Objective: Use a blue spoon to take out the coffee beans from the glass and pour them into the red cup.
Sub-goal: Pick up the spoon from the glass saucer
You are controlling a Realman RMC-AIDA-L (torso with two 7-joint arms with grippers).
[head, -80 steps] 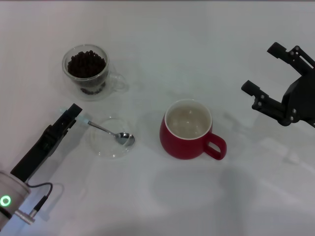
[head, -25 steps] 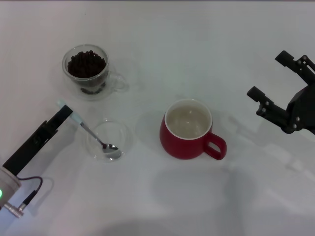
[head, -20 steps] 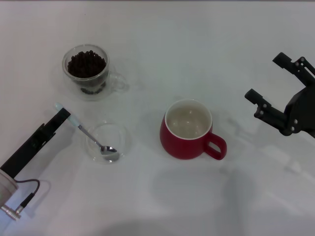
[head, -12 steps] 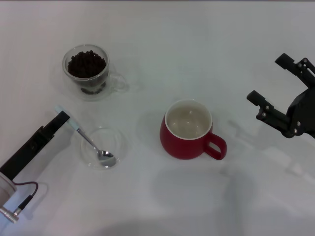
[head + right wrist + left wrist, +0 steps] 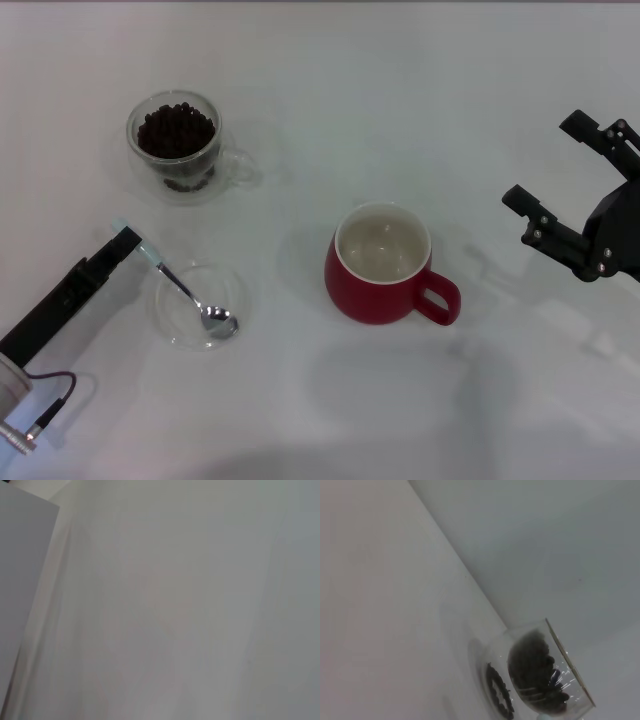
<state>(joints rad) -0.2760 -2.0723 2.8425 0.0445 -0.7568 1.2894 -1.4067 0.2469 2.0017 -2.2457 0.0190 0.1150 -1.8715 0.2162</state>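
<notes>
The left gripper (image 5: 128, 238) has its jaws closed on the pale handle end of the blue spoon (image 5: 190, 295), while the right gripper (image 5: 565, 190), parked well off to the right above the table (image 5: 330, 90), has its jaws spread wide and holds nothing. Nearest the robot, the spoon slants down from the left gripper so that its metal bowl rests in a shallow clear dish (image 5: 165, 325), no beans in it that I can see. Just to the right of that, mid-table, stands the red cup (image 5: 385, 265), its pale inside empty. Farthest back on the left is the glass (image 5: 180, 148), upright and filled with coffee beans (image 5: 175, 130).

The spoon looks light and stiff but thin and smooth (a hold at the very tip of the handle may let it twist under load). The beans are loose and will roll, so the bowl should stay level. The glass is fragile and likely tips easily if nudged.
</notes>
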